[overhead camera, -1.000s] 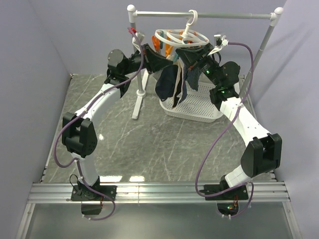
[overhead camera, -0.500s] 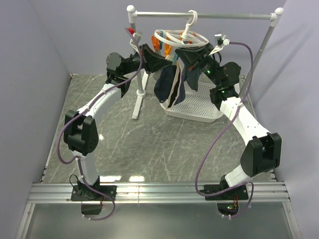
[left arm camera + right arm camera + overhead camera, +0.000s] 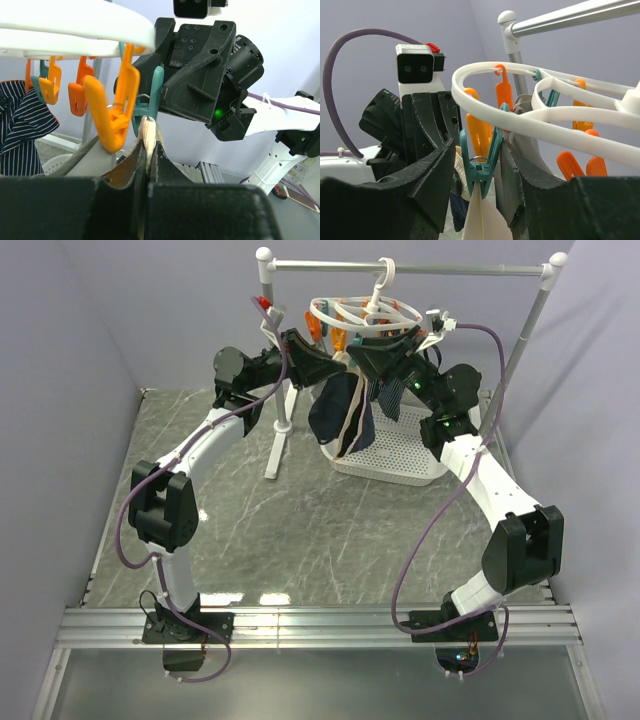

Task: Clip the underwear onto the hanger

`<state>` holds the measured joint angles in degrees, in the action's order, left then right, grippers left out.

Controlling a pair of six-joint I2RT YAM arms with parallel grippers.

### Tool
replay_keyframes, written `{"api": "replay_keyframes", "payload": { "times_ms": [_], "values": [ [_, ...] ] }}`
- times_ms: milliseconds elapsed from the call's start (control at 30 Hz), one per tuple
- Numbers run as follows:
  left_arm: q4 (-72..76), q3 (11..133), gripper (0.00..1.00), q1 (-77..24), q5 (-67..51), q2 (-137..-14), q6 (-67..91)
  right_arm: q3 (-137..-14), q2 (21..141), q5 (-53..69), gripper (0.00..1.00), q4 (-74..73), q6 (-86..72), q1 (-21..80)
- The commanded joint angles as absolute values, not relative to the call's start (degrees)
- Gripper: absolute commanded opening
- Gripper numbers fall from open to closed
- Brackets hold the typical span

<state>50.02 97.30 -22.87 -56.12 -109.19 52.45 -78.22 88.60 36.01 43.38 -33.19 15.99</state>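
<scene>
Below one hanger (image 3: pixel 555 119), one underwear (image 3: pixel 335 415), one basket (image 3: pixel 400 458)

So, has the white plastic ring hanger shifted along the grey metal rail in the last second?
No. The white plastic ring hanger hangs from the same spot as before, near the middle of the grey metal rail.

Soft, even light fell from above the hanger (image 3: pixel 365 315); pale glare patches marked the bench (image 3: pixel 300 530) well in front of it. The left wrist view blurred an orange clothespin (image 3: pixel 112 117) beneath it.
</scene>
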Motion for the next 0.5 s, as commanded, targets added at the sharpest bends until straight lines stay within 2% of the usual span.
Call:
{"api": "replay_keyframes", "payload": {
  "times_ms": [0, 67, 200, 267, 467],
  "values": [
    [53.70, 99.40, 0.00, -23.12, -55.90, -108.54, 53.17, -79.10, 88.77, 37.27, 0.48, 44.47, -32.96, 16.08],
    [53.18, 99.84, 0.00, -23.12, -55.72, -108.72, 53.00, -79.19, 88.59, 37.35, 0.52, 44.21, -32.96, 16.08],
    [52.03, 100.02, 0.00, -23.12, -55.55, -108.81, 52.47, -79.19, 88.07, 37.44, 0.72, 43.42, -33.48, 15.91],
    [51.25, 99.67, 0.00, -23.03, -55.02, -108.72, 51.60, -79.19, 87.19, 38.14, 0.76, 42.98, -33.84, 15.65],
    [45.27, 97.65, 0.00, -22.33, -51.87, -106.44, 45.98, -75.94, 82.19, 40.43, 0.77, 38.51, -32.18, 14.15]
  ]
}}
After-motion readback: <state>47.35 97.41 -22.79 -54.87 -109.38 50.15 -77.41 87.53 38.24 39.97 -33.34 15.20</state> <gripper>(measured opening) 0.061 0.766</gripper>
